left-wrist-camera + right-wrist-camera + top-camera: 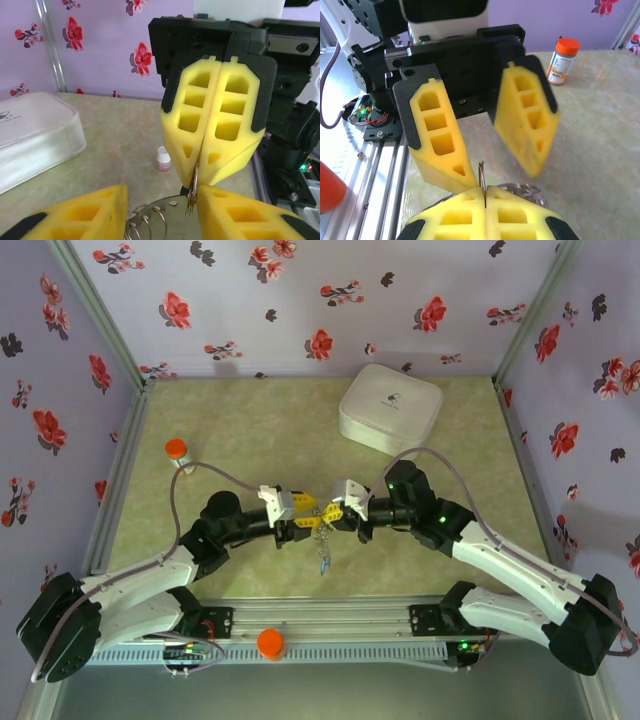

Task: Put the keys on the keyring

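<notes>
Both grippers meet nose to nose above the middle of the table. My right gripper (338, 515) (485, 190) is shut on the thin metal keyring (481, 175), which stands edge-on between its yellow pads. In the left wrist view the same keyring (192, 192) sticks out below the right gripper's closed tips, next to a curved holed metal piece with small wire loops. My left gripper (305, 512) (162, 195) is open, one finger on each side of the ring and nothing pinched. A blue-headed key (325, 560) dangles below the two grippers.
A white rounded square box (390, 408) (30, 135) sits at the back right. An orange-capped bottle (177, 452) (562, 60) stands at the left. A small white cylinder (163, 160) stands on the table. An orange object (271, 642) rests on the front rail.
</notes>
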`<control>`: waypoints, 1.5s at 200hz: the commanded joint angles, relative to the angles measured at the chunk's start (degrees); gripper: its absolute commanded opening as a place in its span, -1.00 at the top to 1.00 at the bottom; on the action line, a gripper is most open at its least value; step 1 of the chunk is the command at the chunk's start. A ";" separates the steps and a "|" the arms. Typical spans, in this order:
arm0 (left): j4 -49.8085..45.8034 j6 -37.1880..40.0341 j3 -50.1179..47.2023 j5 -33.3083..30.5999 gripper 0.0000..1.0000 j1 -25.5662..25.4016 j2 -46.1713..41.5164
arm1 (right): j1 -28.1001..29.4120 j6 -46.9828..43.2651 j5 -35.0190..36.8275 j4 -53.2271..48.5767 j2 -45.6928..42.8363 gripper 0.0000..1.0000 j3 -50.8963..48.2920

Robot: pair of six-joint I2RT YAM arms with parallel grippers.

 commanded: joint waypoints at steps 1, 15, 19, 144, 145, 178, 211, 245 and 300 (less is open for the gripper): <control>-9.99 5.75 4.54 -3.71 0.14 -0.24 -1.34 | 0.77 -1.86 2.45 -5.93 0.30 1.00 4.20; -19.22 9.25 6.94 -4.88 0.16 -0.28 -1.86 | 1.66 -4.67 6.68 -12.19 1.00 1.00 7.25; -20.79 10.02 7.68 -4.97 0.16 -0.31 -1.87 | 2.01 -5.49 8.06 -14.14 1.45 1.00 8.26; -26.01 13.76 14.92 -0.58 0.59 -1.16 0.59 | 9.20 -10.07 20.28 -25.72 9.72 1.00 21.49; -26.02 13.73 14.88 -0.53 0.59 -1.14 0.59 | 9.21 -10.04 20.29 -25.66 9.74 1.00 21.51; -29.01 14.25 16.08 1.53 0.78 -1.21 1.91 | 9.78 -9.85 20.59 -23.97 9.51 1.00 21.25; -29.35 14.50 16.06 1.97 1.00 -1.20 1.55 | 9.65 -8.59 21.20 -22.05 7.50 1.00 19.19; -24.56 13.71 13.62 1.86 1.00 -1.12 0.83 | 6.06 -2.57 17.90 -17.71 2.86 0.62 13.63; -8.96 12.03 6.99 -0.30 1.00 -1.00 -0.60 | -0.97 7.74 6.62 -12.71 -2.63 0.39 5.53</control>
